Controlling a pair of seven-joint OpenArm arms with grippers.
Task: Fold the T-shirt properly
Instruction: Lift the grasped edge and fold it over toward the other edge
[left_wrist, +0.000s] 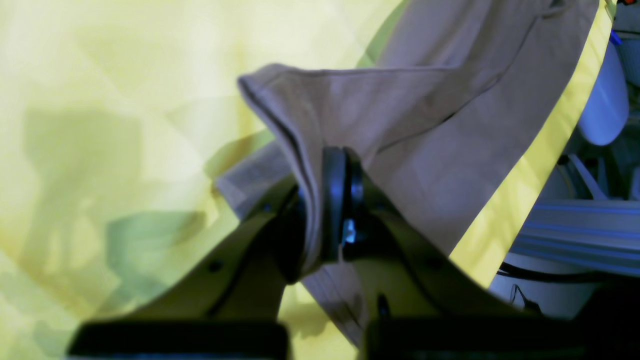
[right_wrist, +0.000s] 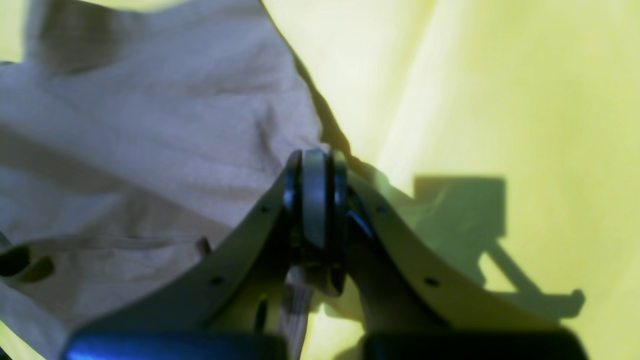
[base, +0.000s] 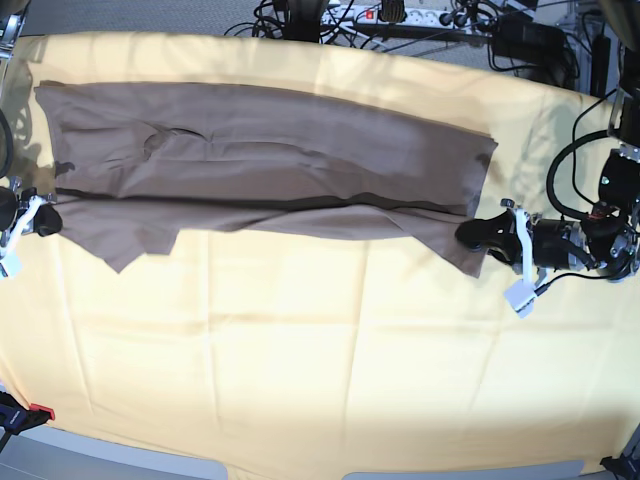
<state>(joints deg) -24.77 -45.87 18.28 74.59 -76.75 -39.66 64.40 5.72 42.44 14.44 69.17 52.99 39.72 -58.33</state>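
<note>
The taupe T-shirt (base: 270, 170) lies stretched lengthwise across the far half of the yellow-draped surface (base: 320, 360), its near side held up taut between the two grippers. At the base view's left, the right tool (base: 45, 220) is clamped on one end's edge; at its right, the left tool (base: 478, 234) pinches the other end. To fold cleanly, I'd keep both ends level and taut while carrying them together. Only the wrist views show fabric squeezed between the pads (left_wrist: 334, 200); only the base view shows the whole shirt.

Pale yellow cloth (base: 300, 380) over the table, grey floor (base: 150, 15), tangled black cables (base: 420, 20) behind
</note>
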